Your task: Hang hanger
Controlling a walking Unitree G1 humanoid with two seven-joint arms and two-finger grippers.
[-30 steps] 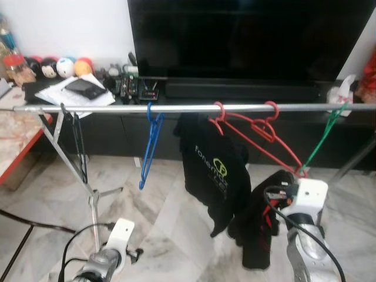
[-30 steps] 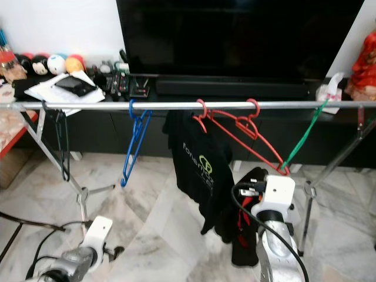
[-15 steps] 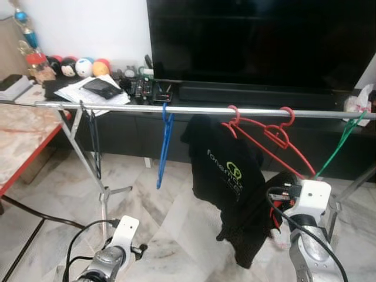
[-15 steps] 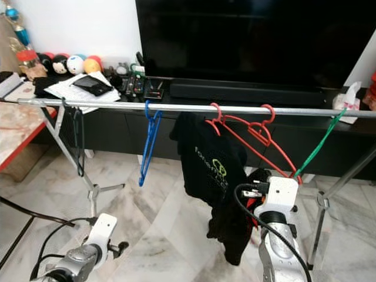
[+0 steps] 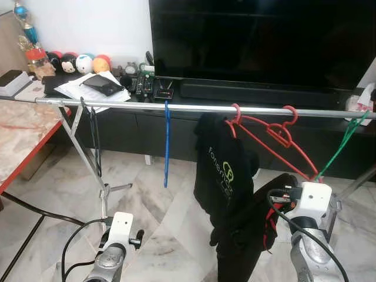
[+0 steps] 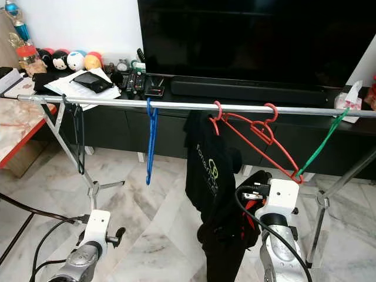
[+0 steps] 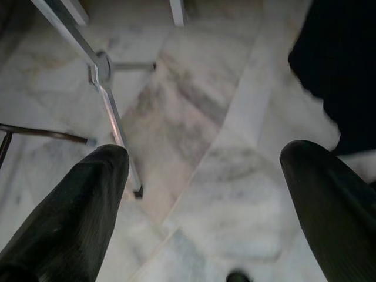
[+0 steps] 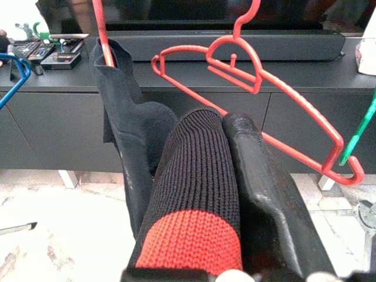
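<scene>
Right now your right gripper (image 8: pixel 235 194) sits low, below the clothes rail (image 5: pixel 194 107), with its two fingers pressed together on black knit cloth with a red band (image 8: pixel 194 235). That cloth is part of the black shirt (image 5: pixel 226 176) with a green logo that droops from a red hanger (image 5: pixel 234 117) hooked on the rail; the shirt's lower end trails down to your right wrist. Just beside it a second red hanger (image 5: pixel 282 138) hangs bare on the rail, tilted, its long lower bar slanting down towards your right arm. A green hanger (image 5: pixel 343 141) hooks the rail farther to your right and slants down to meet that red bar's low end.

To your left along the rail you have a blue hanger (image 5: pixel 167 144) hanging edge-on, and near the rail's left end a black hanger (image 5: pixel 94 141) beside the rack's slanted leg (image 5: pixel 85 153).

Your left gripper (image 7: pixel 205 200) hangs low over the marble floor (image 7: pixel 194 117) with its fingers wide apart and nothing between them; the rack's foot lies near it.

Behind the rail stands a dark cabinet (image 5: pixel 135 132) with a large television (image 5: pixel 258 41), a soundbar, papers, remotes and small round toys. A table with a red edge (image 5: pixel 23 158) stands at your far left.
</scene>
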